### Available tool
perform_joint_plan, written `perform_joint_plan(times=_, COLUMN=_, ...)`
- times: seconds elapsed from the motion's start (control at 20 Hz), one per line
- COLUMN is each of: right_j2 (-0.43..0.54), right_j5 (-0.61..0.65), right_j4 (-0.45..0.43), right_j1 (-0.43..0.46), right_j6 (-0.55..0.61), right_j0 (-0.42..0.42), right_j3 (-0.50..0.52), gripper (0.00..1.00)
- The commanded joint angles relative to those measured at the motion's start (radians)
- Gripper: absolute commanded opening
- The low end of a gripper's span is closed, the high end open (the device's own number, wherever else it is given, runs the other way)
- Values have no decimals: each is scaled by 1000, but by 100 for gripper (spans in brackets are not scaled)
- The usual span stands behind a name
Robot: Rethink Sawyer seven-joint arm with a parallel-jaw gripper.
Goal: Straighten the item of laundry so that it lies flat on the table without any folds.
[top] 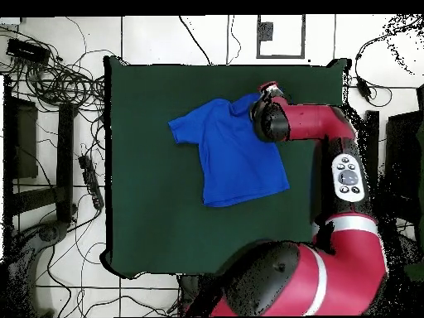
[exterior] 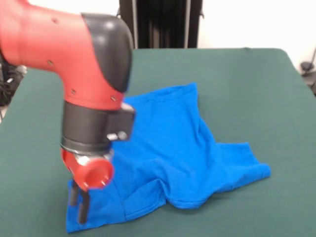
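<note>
The royal-blue T-shirt (exterior: 168, 143) lies on the dark green table (exterior: 247, 79), mostly spread out. A raised fold runs along its near edge and one sleeve sticks out to the right. My gripper (exterior: 77, 212) is at the shirt's near-left corner, its two dark fingers close together and down on the cloth edge. In the overhead view the shirt (top: 236, 157) lies on the upper middle of the table (top: 149, 207). My wrist (top: 267, 103) covers the shirt's upper right corner and hides the gripper.
My red arm (top: 319, 122) reaches over the table's right side in the overhead view. The black pedestal (exterior: 160, 22) stands at the far edge. Cables (top: 58, 79) and dark equipment lie on the floor left of the table.
</note>
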Motion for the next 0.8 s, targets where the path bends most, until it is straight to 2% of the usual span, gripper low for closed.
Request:
perform_joint_plan(times=0.05, right_j2=208, right_j5=121, right_j4=85, right_j1=-123, right_j6=-307, right_j0=9, right_j3=282, gripper=100)
perform_joint_plan(times=0.2, right_j2=231, right_j5=49, right_j4=70, right_j1=-149, right_j6=-324, right_j0=4, right_j3=304, gripper=100)
perform_joint_plan(times=0.35, right_j2=220, right_j5=-24, right_j4=13, right_j1=-177, right_j6=-336, right_j0=24, right_j3=300, gripper=100)
perform_joint_plan(times=0.5, right_j2=216, right_j5=-32, right_j4=4, right_j1=-190, right_j6=-305, right_j0=37, right_j3=303, gripper=100)
perform_joint_plan(times=0.8, right_j2=280, right_j5=-11, right_j4=110, right_j1=-167, right_j6=-200, right_j0=14, right_j3=353, gripper=100)
